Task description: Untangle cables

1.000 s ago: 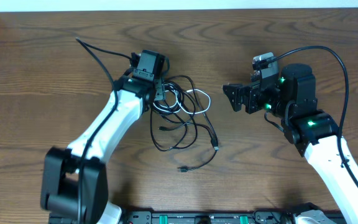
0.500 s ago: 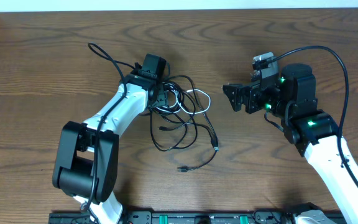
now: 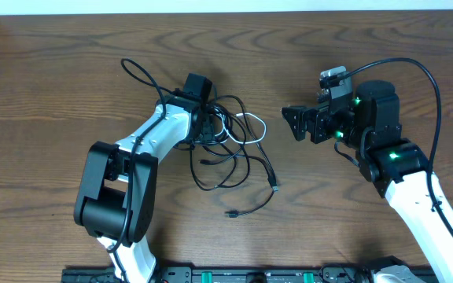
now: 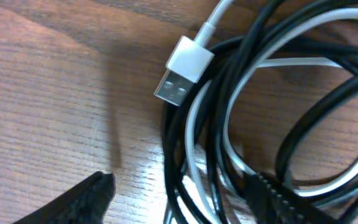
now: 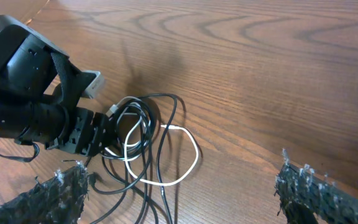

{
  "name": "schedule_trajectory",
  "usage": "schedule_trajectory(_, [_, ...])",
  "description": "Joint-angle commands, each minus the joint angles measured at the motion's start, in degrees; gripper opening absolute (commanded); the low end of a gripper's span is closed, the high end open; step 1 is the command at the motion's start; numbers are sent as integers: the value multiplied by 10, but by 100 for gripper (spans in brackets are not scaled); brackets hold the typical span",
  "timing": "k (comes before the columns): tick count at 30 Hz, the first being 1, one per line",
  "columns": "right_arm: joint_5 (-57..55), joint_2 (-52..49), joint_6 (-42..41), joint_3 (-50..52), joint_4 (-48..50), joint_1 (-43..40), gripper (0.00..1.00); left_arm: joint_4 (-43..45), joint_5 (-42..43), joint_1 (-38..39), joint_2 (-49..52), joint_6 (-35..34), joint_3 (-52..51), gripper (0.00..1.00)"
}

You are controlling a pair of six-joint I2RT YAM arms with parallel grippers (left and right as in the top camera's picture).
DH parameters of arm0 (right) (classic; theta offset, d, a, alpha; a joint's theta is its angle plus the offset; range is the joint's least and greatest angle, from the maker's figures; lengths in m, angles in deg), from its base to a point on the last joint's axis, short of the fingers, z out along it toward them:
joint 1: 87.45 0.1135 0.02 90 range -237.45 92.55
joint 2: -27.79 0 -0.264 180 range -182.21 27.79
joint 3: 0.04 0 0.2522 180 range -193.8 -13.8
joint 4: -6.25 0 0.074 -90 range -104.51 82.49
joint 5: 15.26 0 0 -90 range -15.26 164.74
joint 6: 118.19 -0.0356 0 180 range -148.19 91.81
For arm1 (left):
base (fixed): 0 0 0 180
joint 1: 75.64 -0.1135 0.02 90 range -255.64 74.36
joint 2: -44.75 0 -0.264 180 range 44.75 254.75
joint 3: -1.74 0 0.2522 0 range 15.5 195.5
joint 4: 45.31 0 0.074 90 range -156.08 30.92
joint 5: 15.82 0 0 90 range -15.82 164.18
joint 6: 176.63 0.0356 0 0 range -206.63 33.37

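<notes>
The cables [image 3: 238, 153] lie as a loose tangle of thin black cords and one white cord [image 3: 252, 124] at mid-table. My left gripper [image 3: 209, 130] is low at the tangle's left edge. In the left wrist view it [image 4: 179, 199] is open, with a bundle of black and white cords [image 4: 229, 137] running between its fingers, and a white USB plug [image 4: 182, 70] lies just ahead. My right gripper [image 3: 292, 123] is open and empty, right of the tangle and apart from it. In the right wrist view its fingers [image 5: 185, 199] are wide apart, above the white loop [image 5: 166, 158].
The brown wooden table [image 3: 53, 79] extends all round. A thick black wire fixed to the left arm [image 3: 136, 72] loops over the table behind it. Loose plug ends [image 3: 231, 213] trail toward the front edge.
My left arm has swung its elbow rightward and its fixed wire moved with it. Its gripper has come down into the tangle. The right arm has not moved.
</notes>
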Motion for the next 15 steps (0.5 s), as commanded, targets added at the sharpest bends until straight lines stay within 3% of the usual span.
schedule_trajectory(1, [1,0,4,-4,0,-2,95,-4,0,0,6,-7,3,66])
schedule_trajectory(5, [1,0,4,-4,0,-2,95,-3,-1,0,11,-7,3,62])
schedule_trajectory(15, [2,0,4,-4,0,-2,95,23,0,0,53,-35,3,63])
